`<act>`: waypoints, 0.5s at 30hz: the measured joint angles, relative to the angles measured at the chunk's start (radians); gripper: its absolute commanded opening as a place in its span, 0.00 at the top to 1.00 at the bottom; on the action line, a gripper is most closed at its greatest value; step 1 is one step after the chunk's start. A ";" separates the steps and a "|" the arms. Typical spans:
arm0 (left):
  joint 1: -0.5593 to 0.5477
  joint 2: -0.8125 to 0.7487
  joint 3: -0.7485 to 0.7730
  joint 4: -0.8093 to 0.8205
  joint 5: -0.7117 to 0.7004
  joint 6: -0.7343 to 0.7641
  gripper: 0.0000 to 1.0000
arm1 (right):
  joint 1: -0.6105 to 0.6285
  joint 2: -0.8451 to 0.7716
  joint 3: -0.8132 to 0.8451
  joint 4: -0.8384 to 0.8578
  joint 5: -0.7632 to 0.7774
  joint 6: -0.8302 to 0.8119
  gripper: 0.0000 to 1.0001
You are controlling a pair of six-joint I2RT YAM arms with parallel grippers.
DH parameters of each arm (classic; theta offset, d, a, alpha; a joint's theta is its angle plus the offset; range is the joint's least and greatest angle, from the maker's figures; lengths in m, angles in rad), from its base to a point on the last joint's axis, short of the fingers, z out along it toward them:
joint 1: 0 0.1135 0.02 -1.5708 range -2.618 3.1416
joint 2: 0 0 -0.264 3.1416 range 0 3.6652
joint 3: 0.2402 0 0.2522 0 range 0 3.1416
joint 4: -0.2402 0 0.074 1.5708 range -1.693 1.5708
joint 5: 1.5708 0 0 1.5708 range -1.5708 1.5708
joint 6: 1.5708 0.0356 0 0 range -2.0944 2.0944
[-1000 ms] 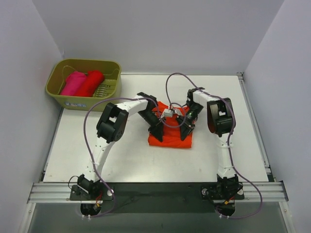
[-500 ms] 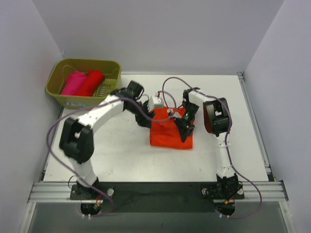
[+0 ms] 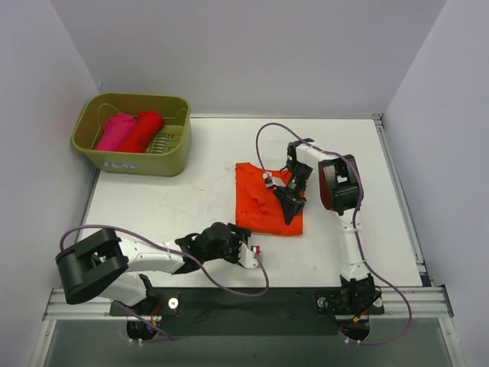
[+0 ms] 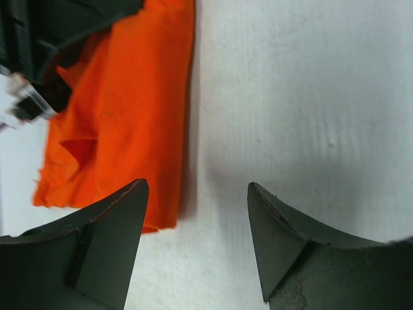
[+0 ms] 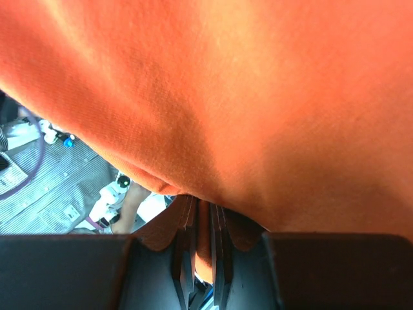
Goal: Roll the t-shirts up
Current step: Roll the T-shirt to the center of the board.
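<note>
Your right gripper (image 5: 203, 223) is pinching a fold of the orange-red t-shirt (image 3: 260, 210), which is lying folded mid-surface (image 3: 183, 199). Your left gripper (image 4: 197, 194) is gaping wide and empty near the shirt's near-left corner. A red t-shirt (image 3: 145, 130) and a pink t-shirt (image 3: 114, 131) are lying rolled in the green basket (image 3: 174, 157), far left.
</note>
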 measured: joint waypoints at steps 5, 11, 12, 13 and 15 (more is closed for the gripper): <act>-0.051 0.122 -0.016 0.264 -0.089 0.149 0.28 | -0.005 0.003 0.005 -0.003 -0.004 0.001 0.99; -0.052 0.307 -0.013 0.470 -0.166 0.279 0.31 | -0.026 0.005 0.007 -0.002 -0.016 0.006 0.99; -0.052 0.338 -0.002 0.508 -0.178 0.300 0.31 | -0.029 0.005 0.008 -0.002 -0.017 0.008 0.99; -0.052 0.358 0.007 0.527 -0.189 0.312 0.31 | -0.031 0.005 0.009 -0.002 -0.017 0.008 0.99; -0.052 0.409 0.026 0.580 -0.214 0.339 0.31 | -0.034 0.006 0.010 -0.002 -0.019 0.008 0.99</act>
